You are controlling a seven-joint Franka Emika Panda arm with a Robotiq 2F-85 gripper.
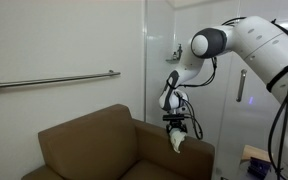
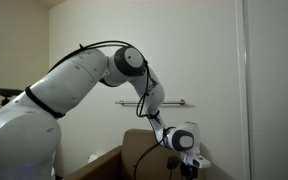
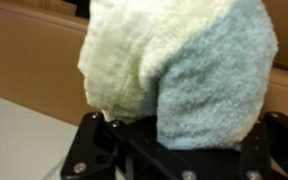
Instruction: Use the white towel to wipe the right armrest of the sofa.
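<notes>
Towel (image 1: 178, 143), white, bunched, pinched between closed fingers of gripper (image 1: 176, 130), hanging at right armrest (image 1: 199, 151) of sofa (image 1: 84, 140); contact unclear. Risks, my guess: fabric drag pulls wad loose; light pressure skims, wipes nothing

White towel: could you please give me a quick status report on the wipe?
Gripper shut on white towel. Towel hangs at the sofa armrest; contact unclear. Nothing seen in the way.
</notes>
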